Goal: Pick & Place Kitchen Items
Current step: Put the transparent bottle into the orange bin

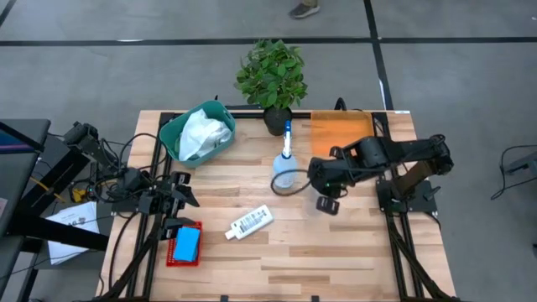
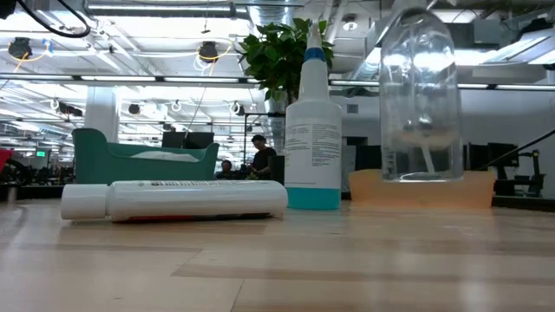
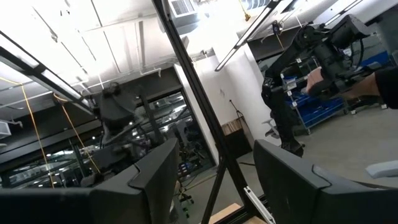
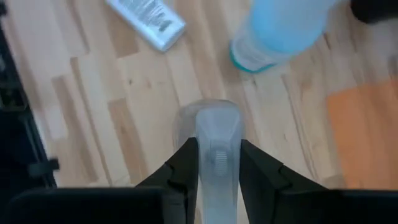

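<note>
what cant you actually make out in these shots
- Label text on the small white bottle: too small in the high view, blurred in the right wrist view.
- What the green bin holds under the white cloth: covered.
- Clear bottle top: cut off by the low view's edge.
- Left tool: its wrist view faces the room, not the table.

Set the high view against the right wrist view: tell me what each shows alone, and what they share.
Only the high view: the left gripper open at the table's left edge, the blue sponge on a red tray, the teal bin with the white cloth, and the plant.

Only the right wrist view: the right gripper shut on the clear spray bottle's neck, its fingers pressed against both sides.

Both: that clear spray bottle, the blue-tinted spray bottle standing upright, the white labelled bottle lying flat, and the orange mat.
</note>
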Motion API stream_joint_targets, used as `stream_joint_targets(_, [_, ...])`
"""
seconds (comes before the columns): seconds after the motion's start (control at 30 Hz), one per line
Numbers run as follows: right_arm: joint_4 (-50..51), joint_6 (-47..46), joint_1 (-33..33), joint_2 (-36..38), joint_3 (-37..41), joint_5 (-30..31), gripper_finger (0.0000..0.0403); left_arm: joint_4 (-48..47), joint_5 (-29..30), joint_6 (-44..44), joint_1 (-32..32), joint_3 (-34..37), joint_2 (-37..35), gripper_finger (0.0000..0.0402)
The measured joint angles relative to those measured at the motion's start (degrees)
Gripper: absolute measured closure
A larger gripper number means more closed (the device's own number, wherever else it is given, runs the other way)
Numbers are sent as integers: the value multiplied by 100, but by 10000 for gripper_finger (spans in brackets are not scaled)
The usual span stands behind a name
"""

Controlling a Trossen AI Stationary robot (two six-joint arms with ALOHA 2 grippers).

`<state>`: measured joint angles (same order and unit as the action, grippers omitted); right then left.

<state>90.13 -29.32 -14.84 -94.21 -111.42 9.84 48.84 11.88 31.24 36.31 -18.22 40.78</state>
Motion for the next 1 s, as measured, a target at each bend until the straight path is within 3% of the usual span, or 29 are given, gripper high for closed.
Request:
stream_joint_targets(0.43, [0, -625, 946, 685, 0, -40, 321, -22, 2, 0, -1, 0, 23, 196])
stream_joint_targets(0.73, [0, -1684, 1959, 1214, 0, 58, 321, -22, 4, 0, 0, 0, 22, 196])
stream_joint_targets(1.0, [-7, -1979, 2881, 1338, 0, 72, 321, -39, 4, 0, -2, 0, 22, 196])
